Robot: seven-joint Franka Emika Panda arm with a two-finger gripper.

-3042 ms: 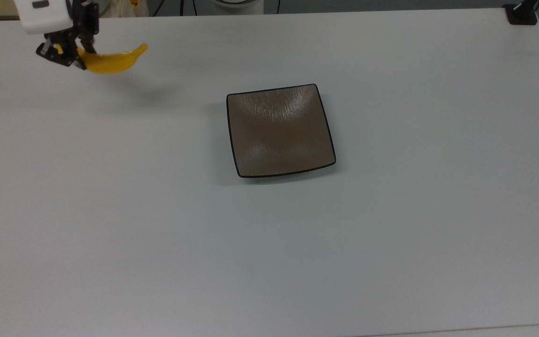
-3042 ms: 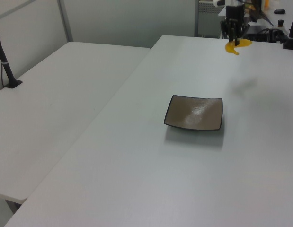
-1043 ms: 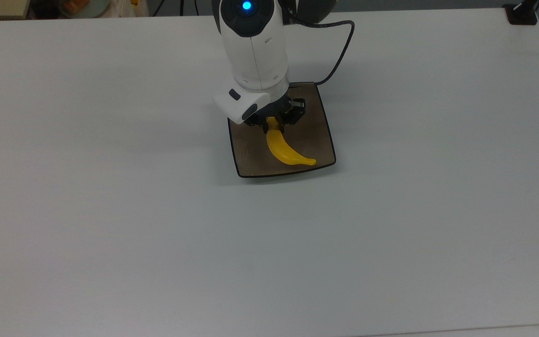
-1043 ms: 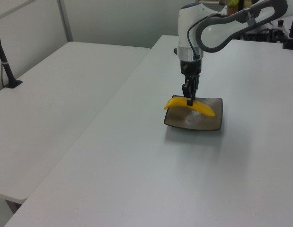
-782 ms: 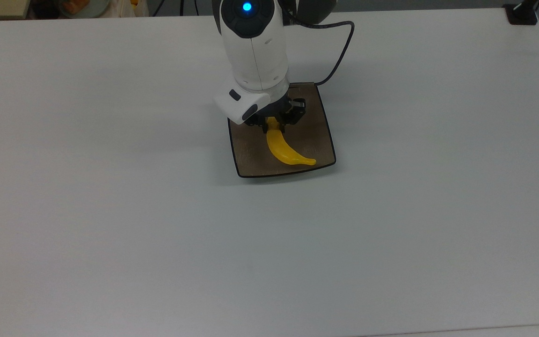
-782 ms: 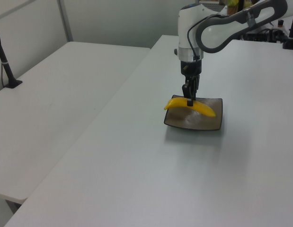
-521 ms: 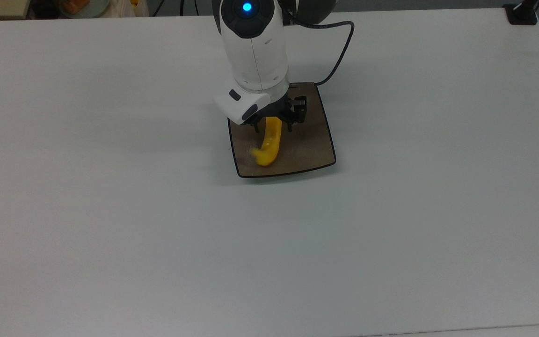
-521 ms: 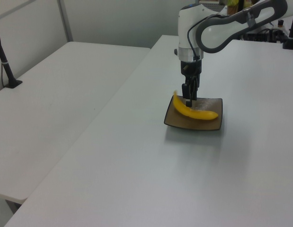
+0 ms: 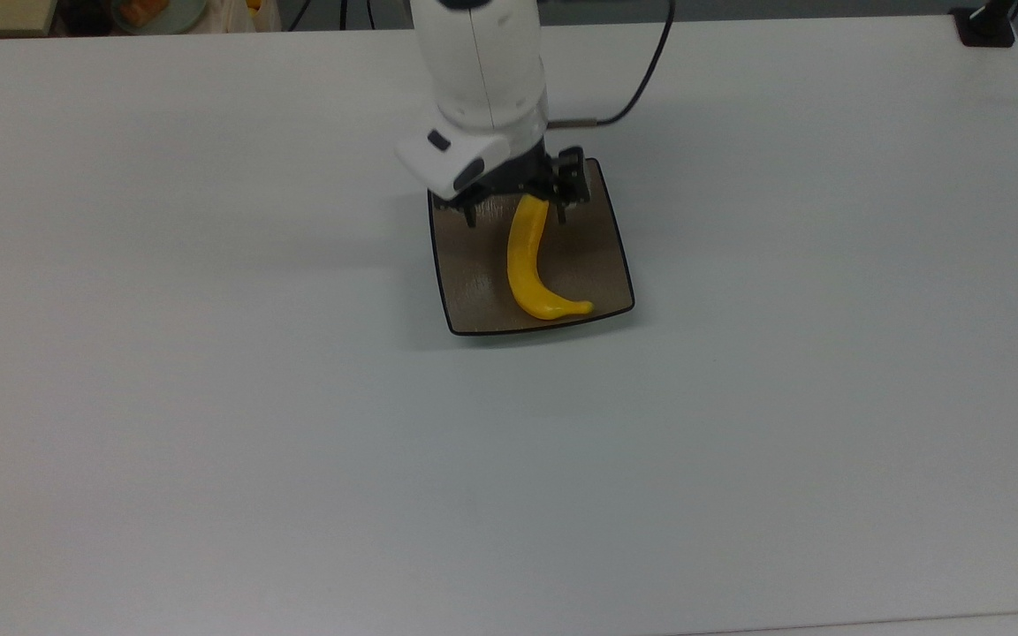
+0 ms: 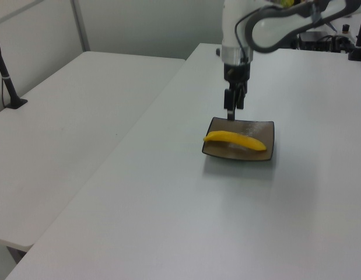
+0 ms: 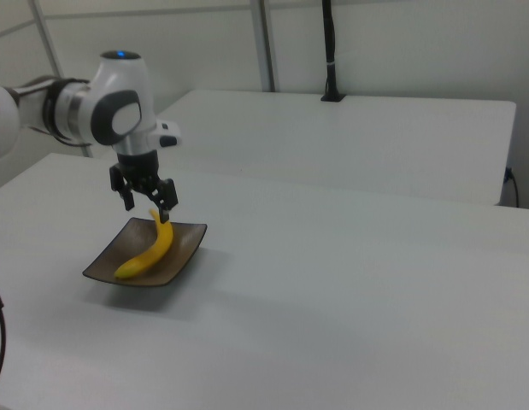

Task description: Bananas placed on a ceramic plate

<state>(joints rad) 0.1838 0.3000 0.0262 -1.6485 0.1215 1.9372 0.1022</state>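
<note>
The yellow banana (image 9: pixel 524 265) lies flat on the square brown ceramic plate (image 9: pixel 472 287), running from the plate's far edge toward its near right corner in the top view. In the left view the banana (image 10: pixel 235 140) lies across the plate (image 10: pixel 269 153). My gripper (image 9: pixel 516 212) hangs open just above the banana's far end, fingers spread on either side and clear of it. The right view shows the gripper (image 11: pixel 146 207) open over the far end of the banana (image 11: pixel 149 249), a small gap above the plate (image 11: pixel 185 245).
The plate sits mid-table on a wide white tabletop. A black cable (image 9: pixel 641 88) trails from the arm over the far side. A black clamp (image 9: pixel 986 26) sits at the far right corner. A second white table (image 10: pixel 69 116) adjoins, with a black post (image 10: pixel 8 81).
The gripper carried the banana over to the plate, then opened and let it go. The banana rocked and settled flat on the plate, and the gripper rose a little.
</note>
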